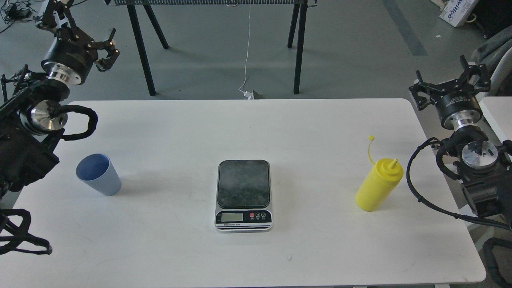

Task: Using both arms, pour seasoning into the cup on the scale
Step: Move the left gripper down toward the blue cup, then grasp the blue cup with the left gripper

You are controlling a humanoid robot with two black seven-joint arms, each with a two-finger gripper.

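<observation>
The pale blue cup [99,175] stands upright on the left of the white table [180,132], empty as far as I can see. The scale [244,195] lies at the table's middle with nothing on its dark plate. To the right stands the yellow seasoning bottle [378,186], upright, with its nozzle uncapped and the cap strap sticking up. My left gripper [86,30] hangs open high at the far left, beyond the table's back edge and well away from the cup. Off the table's right edge, my right gripper [448,80] is open and holds nothing, up and right of the bottle.
Black trestle legs [140,48] stand on the grey floor behind the table, with a white cable [246,60] running down to a plug. A second white surface [498,116] and a cardboard box [456,12] lie at the right.
</observation>
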